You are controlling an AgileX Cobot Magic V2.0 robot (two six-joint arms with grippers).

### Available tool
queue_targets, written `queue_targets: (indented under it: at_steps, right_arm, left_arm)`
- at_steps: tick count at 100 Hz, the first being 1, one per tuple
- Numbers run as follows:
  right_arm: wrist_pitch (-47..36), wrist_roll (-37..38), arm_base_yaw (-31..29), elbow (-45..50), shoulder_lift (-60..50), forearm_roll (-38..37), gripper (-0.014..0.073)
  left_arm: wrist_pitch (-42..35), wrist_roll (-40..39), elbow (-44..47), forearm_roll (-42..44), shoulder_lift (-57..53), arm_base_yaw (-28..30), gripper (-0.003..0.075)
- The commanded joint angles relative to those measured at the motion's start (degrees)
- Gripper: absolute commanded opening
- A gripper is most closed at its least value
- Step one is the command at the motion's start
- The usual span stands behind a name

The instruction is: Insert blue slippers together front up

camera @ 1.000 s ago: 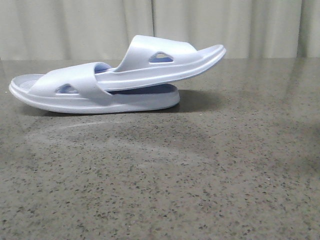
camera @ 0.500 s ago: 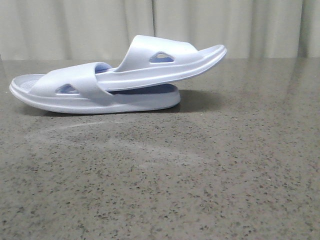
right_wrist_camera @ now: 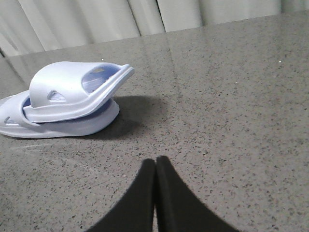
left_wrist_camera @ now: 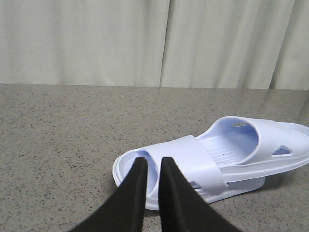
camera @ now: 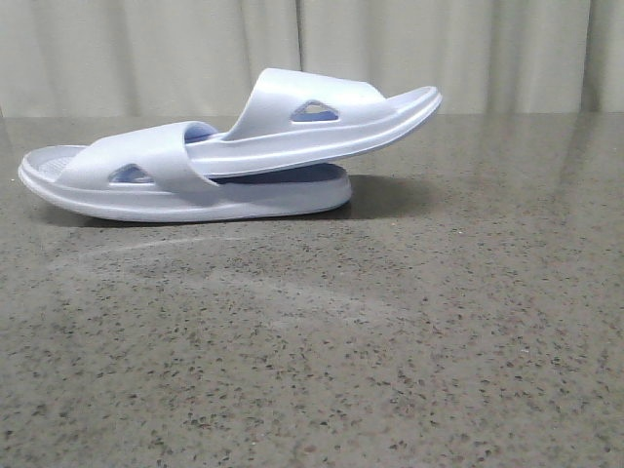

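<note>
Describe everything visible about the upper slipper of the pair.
The upper slipper is pale lavender-blue, foam-like, with a wide strap, triangular side cut-out and thick sole. One end is tucked under the lower slipper's strap; the other end tilts up, overhanging the table. Nothing else touches it; both grippers are clear.

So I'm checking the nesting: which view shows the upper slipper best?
Front view: the upper slipper shows side-on, tucked under the lower slipper's strap. Both wrist views show it at an angle.
</note>
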Motion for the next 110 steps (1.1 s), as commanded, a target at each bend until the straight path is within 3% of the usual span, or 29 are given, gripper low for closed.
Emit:
queue_targets:
  at_steps: [1, 24, 30, 35, 54, 64, 85, 110]
  right_arm:
    - [-1.11, -0.76, 0.15, -1.54, 0.0, 0.63, -0.0078]
    - [-1.11, -0.76, 0.15, -1.54, 0.0, 0.63, -0.0078]
    - [-1.11, -0.76, 0.15, -1.54, 0.0, 0.63, -0.0078]
    - [-1.11, -0.76, 0.15, -1.54, 0.0, 0.63, -0.0078]
    - [-1.24, -0.76, 0.15, -1.54, 0.0, 0.63, -0.0078]
    - [-1.35, -0.76, 0.15, -1.54, 0.0, 0.63, -0.0078]
    - [-1.35, -0.76, 0.15, -1.54, 0.0, 0.63, -0.0078]
    - [-1.46, -0.76, 0.15, -1.54, 0.0, 0.63, -0.0078]
  left_arm:
    - [-0.42, -0.46, -1.52, -0.41, 0.31, -0.48, 0.0015]
    - [-0.42, -0.46, -0.96, -0.4, 0.31, -0.48, 0.0015]
    - [-1.32, -2.45, -0.08, 4.46, -0.02, -0.1, 0.0015]
    - [-2.45, -10.38, 1.29, 13.53, -0.77, 0.92, 0.0015]
    - [-3.7, -58.29, 8.88, 57.09, -7.99, 10.22, 0.0015]
    - [-0.91, -71.16, 12.19, 70.45, -12.98, 15.68, 0.0015]
    - [-0.49, -72.03, 17.32, 72.42, -20.62, 23.31, 0.0015]
    - [2.25, -71.92, 19.69, 73.0, -25.31, 25.6, 0.0015]
